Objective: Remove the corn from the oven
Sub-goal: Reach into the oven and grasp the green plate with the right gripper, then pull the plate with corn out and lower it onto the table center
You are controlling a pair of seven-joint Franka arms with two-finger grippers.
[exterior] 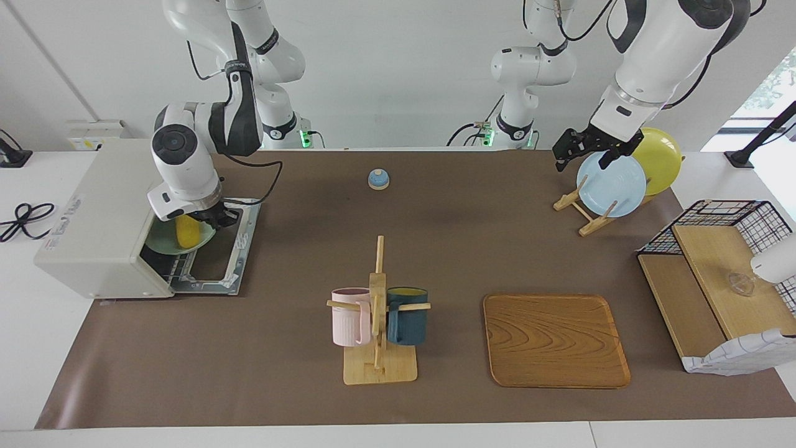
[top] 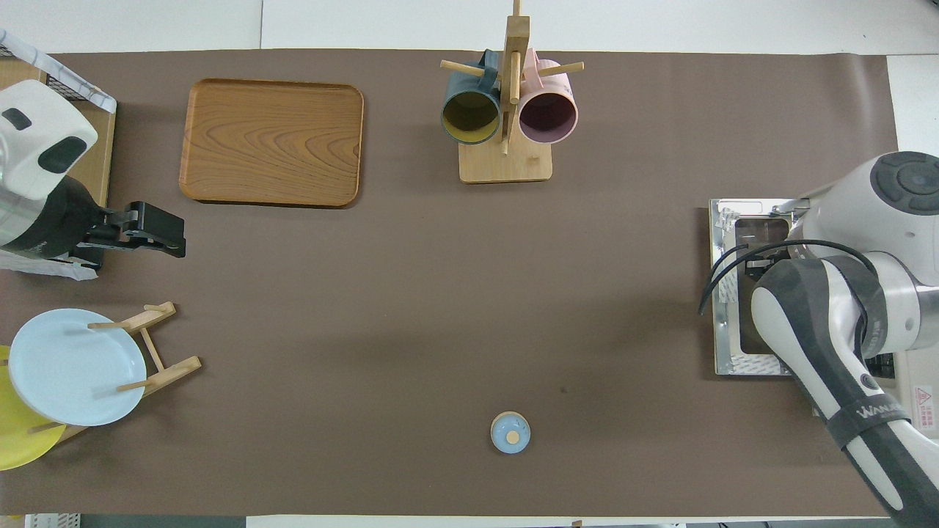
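Note:
The off-white oven (exterior: 99,218) stands at the right arm's end of the table, its door (exterior: 242,249) folded down flat. The yellow corn (exterior: 186,232) lies on a green plate (exterior: 163,244) at the oven's mouth. My right gripper (exterior: 208,219) is down at the opening, beside the corn, gripping the green plate's rim. In the overhead view the right arm hides the corn, and only the oven door (top: 726,345) shows. My left gripper (exterior: 581,160) is open and empty, waiting in the air over the plate rack; it also shows in the overhead view (top: 158,231).
A plate rack (exterior: 584,218) holds a light blue plate (exterior: 612,186) and a yellow plate (exterior: 662,158). A mug tree (exterior: 378,311) with a pink and a dark blue mug, a wooden tray (exterior: 553,339), a small blue knob (exterior: 378,179) and a wire basket (exterior: 715,274) also stand on the table.

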